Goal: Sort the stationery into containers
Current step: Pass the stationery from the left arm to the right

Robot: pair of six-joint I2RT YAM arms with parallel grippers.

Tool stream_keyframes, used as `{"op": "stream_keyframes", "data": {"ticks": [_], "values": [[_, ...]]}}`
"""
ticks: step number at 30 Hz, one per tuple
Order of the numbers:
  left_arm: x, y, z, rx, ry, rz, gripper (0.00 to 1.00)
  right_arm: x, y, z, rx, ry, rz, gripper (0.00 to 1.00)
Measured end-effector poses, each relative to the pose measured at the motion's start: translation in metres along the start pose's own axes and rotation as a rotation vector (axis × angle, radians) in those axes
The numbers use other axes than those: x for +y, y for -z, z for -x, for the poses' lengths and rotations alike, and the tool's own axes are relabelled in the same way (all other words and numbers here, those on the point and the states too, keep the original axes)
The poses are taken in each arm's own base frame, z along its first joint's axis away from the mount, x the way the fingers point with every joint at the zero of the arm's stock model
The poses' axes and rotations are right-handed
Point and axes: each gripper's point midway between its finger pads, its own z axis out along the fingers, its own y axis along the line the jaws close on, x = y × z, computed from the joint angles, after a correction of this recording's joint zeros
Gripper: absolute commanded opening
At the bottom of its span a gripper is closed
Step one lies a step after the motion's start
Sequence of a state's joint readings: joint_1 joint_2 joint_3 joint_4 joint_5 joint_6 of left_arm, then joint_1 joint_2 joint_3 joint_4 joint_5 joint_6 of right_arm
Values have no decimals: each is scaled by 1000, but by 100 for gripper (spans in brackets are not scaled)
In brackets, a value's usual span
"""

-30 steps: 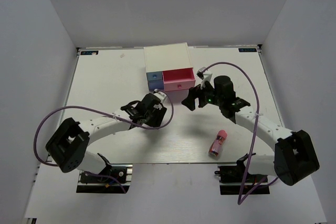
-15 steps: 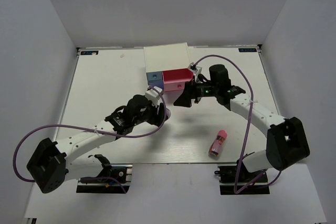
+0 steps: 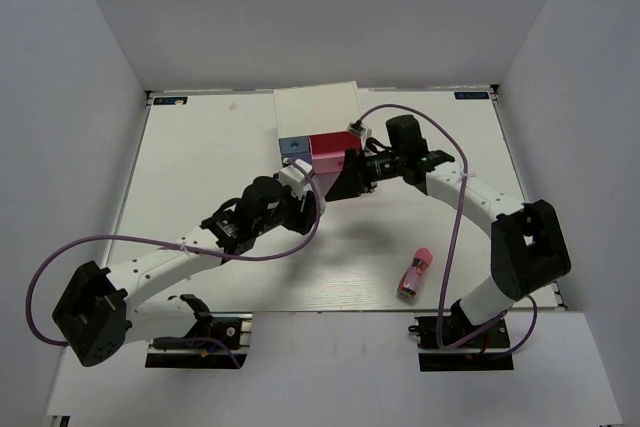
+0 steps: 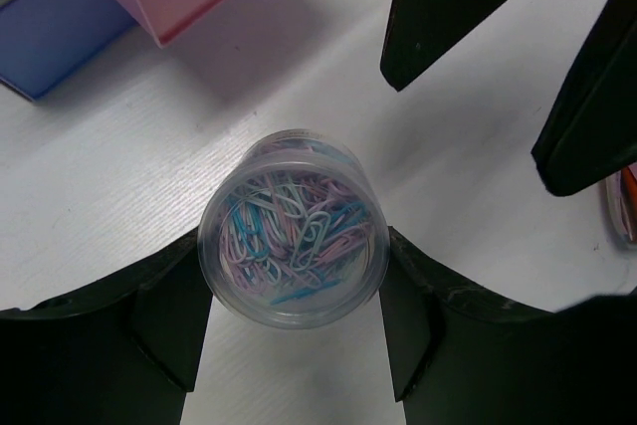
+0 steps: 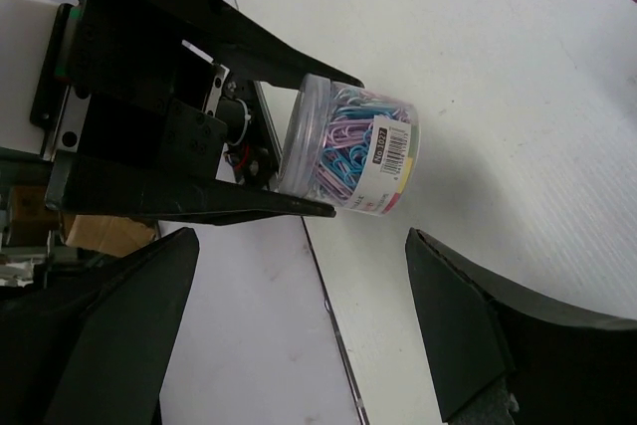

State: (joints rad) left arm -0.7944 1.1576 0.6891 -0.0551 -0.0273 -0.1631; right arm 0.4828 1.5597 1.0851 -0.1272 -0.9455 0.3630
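In the top view, a little left of the centre, the left gripper (image 3: 297, 190) is about half open and clamps a small round pot (image 4: 292, 229) between its 2 fingers (image 4: 164, 320). The pot hangs well clear of the table (image 3: 200, 157). The pot is of clear plastic and full of pastel paper clips (image 4: 304, 246). I judge it light, with a stiff but smooth wall, so it can slip or turn between the pads. The clips are loose and will shift if it is tilted. The best hold is across the round wall at middle height, keeping it upright.

Just above, at the upper centre, stands the white drawer chest (image 3: 315, 112). Its pink drawer (image 3: 335, 147) sticks out a little more than the light blue front (image 3: 293, 146). The top view shows into the pink drawer, which looks empty.

Just right of the pink drawer, the right gripper (image 3: 345, 175) has its jaws fully apart and holds nothing.

At the lower right, 1 pink tube (image 3: 414, 273) lies on the table, well apart from the chest.
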Motion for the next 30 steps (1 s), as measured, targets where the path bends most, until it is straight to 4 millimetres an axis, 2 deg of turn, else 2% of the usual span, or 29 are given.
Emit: {"op": "stream_keyframes", "data": {"ticks": [11,17,24,27,28,30], "values": [[-2,-3,39,-91,-31,4,37,4,0,12,1,-14,-9,90],[-3,-8,38,-79,-47,2,37,-8,-7,12,6,-74,-46,90],[-7,-10,42,-82,-56,-5,37,-6,-11,22,-16,-103,-73,90],[-9,-11,45,-87,-58,-10,37,-5,-14,25,-18,-109,-78,78],[-10,-11,46,-89,-59,-12,37,-4,-15,26,-18,-110,-78,67],[-11,-10,47,-92,-61,-13,37,-7,-17,26,-19,-114,-86,57]]}}
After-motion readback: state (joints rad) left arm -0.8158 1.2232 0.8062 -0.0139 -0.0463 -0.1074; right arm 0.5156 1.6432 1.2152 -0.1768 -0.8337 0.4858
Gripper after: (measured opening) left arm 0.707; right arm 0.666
